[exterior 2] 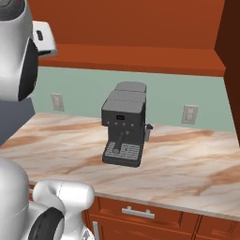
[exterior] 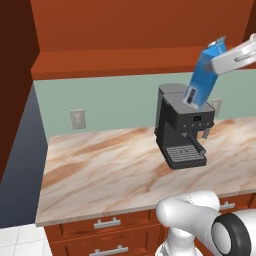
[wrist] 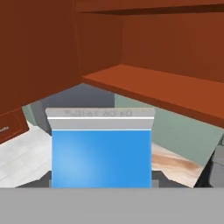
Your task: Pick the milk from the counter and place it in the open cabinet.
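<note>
Grasping the milk [exterior: 202, 77] in the end effector [exterior: 216, 64], clenched on the carton's upper half and carrying it tilted, gable top leaning up and away, base swinging low. Hanging the carton in the air just above the coffee machine [exterior: 182, 125], below the thick bottom shelf of the open cabinet [exterior: 125, 62], not yet inside. In the hand view, holding the blue face of the carton square ahead, pale ridge on top, with the shelf edge and the cabinet's plain back panel rising beyond and above.

Risking, by judgement, a knock of the carton's low corner against the machine's top if dropping or swinging sideways from here. Risking also a clip of the gable top on the shelf's front lip if advancing without lifting first, since the carton is sitting lower than the shelf surface. Tipping over on release looking likely too, unless levelling the tilt before setting down.

Looking smooth and flat-sided, the carton: glossy blue walls, paler blue-white folded ridge. Looking boxy and dark grey, the machine, with a ribbed drip tray at the front. Showing red-brown wood, matte and plain, on the cabinet; marbled tan-and-cream stone, polished, on the tabletop [exterior: 100, 170] far below the end effector.
</note>
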{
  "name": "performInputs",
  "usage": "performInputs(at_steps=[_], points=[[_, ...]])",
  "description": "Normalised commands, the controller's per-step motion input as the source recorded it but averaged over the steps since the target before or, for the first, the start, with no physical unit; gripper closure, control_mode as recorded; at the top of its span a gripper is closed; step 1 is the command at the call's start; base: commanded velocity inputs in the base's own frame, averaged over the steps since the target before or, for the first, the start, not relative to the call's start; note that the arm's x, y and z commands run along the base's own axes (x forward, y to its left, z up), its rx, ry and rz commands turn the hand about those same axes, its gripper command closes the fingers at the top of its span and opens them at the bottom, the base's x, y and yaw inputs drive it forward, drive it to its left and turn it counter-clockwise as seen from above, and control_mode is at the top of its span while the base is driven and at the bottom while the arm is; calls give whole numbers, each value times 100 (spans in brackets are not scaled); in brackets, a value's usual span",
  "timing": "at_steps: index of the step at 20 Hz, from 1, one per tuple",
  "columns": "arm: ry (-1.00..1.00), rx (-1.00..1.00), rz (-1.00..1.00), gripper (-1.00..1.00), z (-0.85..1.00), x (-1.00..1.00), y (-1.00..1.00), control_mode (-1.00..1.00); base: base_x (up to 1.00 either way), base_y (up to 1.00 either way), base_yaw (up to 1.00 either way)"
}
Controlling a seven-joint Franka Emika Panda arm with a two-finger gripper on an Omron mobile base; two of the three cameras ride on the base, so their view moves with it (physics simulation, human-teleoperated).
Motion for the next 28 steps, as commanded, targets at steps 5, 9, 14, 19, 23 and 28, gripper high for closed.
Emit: performInputs(at_steps=[5, 9, 14, 19, 23, 28], points=[[-12, 7, -4, 100, 0, 36, 0, -100, 0, 0, 0], [-12, 9, -1, 100, 0, 42, 0, -100, 0, 0, 0], [-5, 12, 0, 100, 0, 44, 0, -100, 0, 0, 0], [2, 8, 0, 100, 0, 48, 0, -100, 0, 0, 0], [0, 2, 0, 100, 0, 46, 0, -100, 0, 0, 0], [1, 0, 0, 100, 3, 50, 0, -100, 0, 0, 0]])
